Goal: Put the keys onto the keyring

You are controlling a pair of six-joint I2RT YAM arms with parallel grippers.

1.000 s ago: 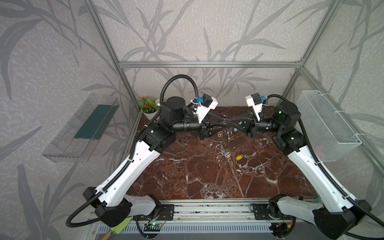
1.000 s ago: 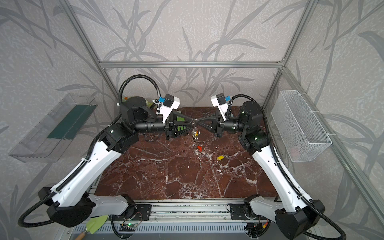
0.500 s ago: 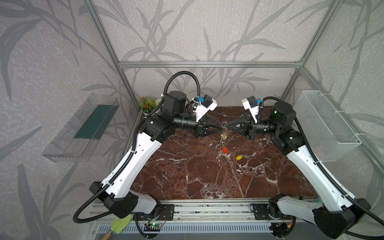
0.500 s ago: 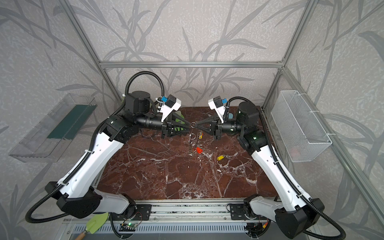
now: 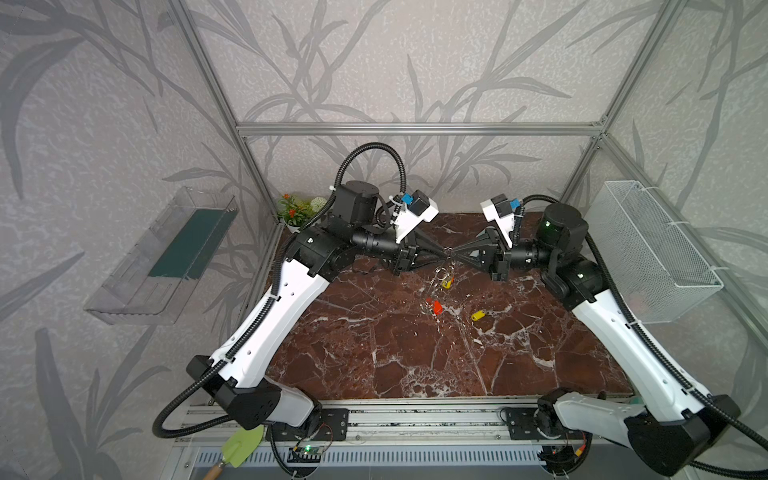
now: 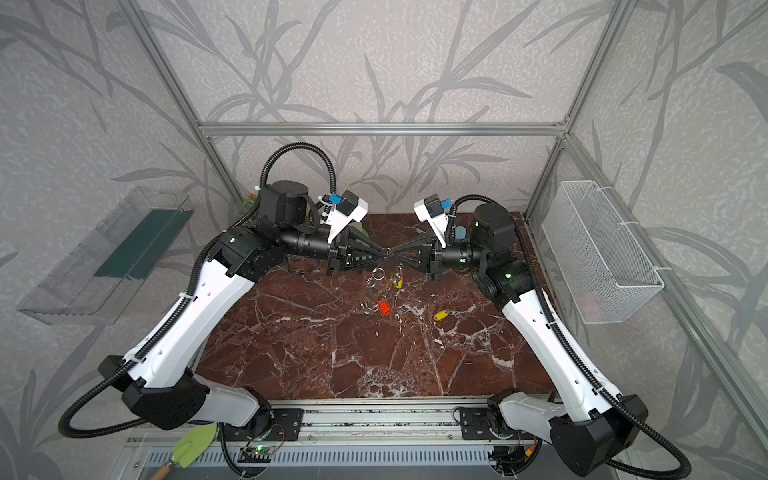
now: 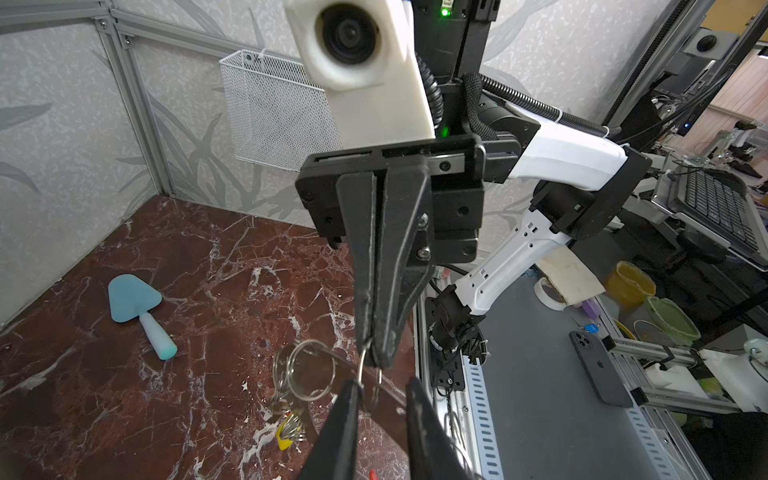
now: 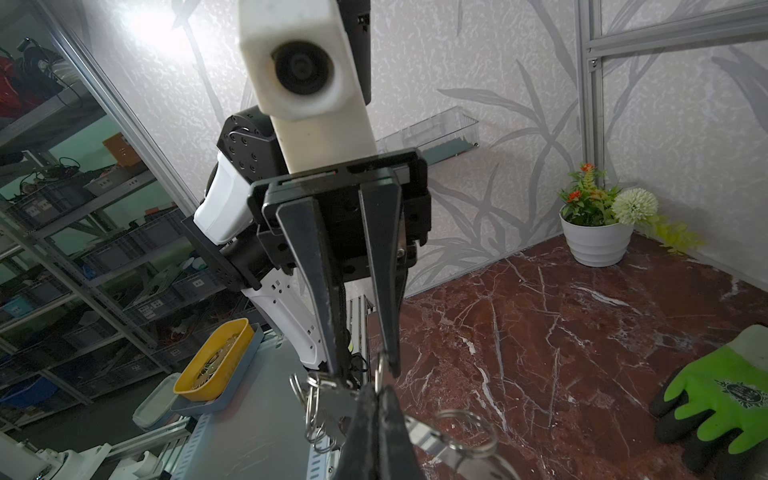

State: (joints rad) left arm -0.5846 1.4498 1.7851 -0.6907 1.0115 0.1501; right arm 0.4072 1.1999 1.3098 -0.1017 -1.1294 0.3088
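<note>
The right gripper [image 7: 376, 359] is seen clenched, its two fingers pressed together with no gap, and a thin wire loop [image 7: 361, 365] is pinched at their very tips. The left gripper [image 7: 381, 382] is pointed straight at it, tip to tip, above the far middle of the marble table [image 5: 395, 353]. Its fingers [image 7: 343, 419] are set a narrow way apart, and nothing is clamped between them. The pinched loop is passed edge-on through that gap: it is touched by one finger, while the opposite finger is set clear of it.

The keyring [image 7: 311, 399], a larger grey ring with a wide hole, is hung just beside the pinched loop and outside the left gripper's gap, close to the finger that touches the loop. How it is joined to the loop cannot be told. Several small rings are bunched at its outer side. Below them a bunch of keys [image 7: 284, 409] is hung, marked by a yellow tag [image 7: 286, 432]; in a top view the yellow tag [image 5: 447, 284] is found just under the two gripper tips. A red-tagged key [image 5: 436, 306] is seen lower, and whether it is hung or laid on the table cannot be told. A second yellow-tagged key [image 5: 478, 315] is laid on the table, well apart from both grippers, toward the right arm's side
</note>
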